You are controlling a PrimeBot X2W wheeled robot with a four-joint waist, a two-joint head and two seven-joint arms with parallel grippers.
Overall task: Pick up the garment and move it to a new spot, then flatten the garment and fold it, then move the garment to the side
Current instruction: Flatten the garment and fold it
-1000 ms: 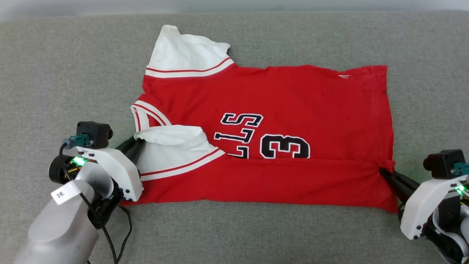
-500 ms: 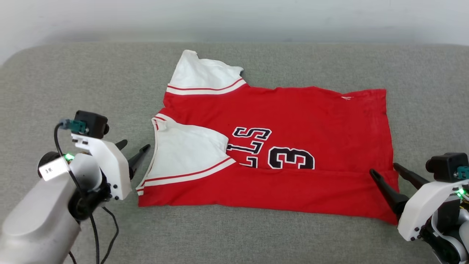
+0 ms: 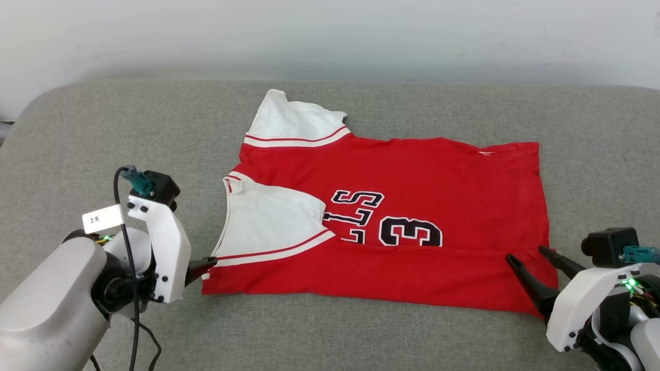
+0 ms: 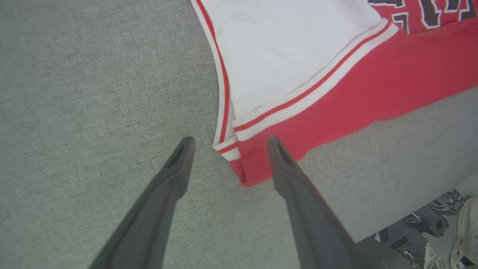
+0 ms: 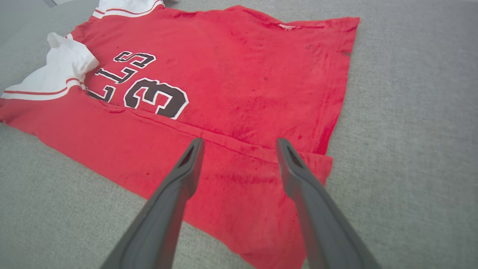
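The garment [image 3: 412,201] lies flat on a grey cushion [image 3: 103,129], roughly centred, neck end toward the robot's left and hem toward its right. The near long edge is folded up over the front, and the crease runs just below the black "3" [image 3: 411,232]. The near white sleeve [image 3: 273,221] is folded in across the chest and covers part of the lettering (only "LLS"-type letters readable, rest hidden). The far white sleeve [image 3: 291,121] sticks out past the top left of the red body.

The left gripper [image 4: 228,141] sits at the garment's near left corner with its fingers spread apart and nothing between them. One finger is over bare cushion, and the other is over the edge of the red fold. Cannot tell whether either tip touches the cloth.

The right gripper [image 3: 526,253] is at the near right corner, fingers also spread wide and gripping nothing. Both tips are over the folded red strip by the hem; contact is unclear.

A pale wall [image 3: 330,36] runs behind the cushion. A white shoe [image 4: 465,239] shows on the floor past the cushion edge in the left wrist view.
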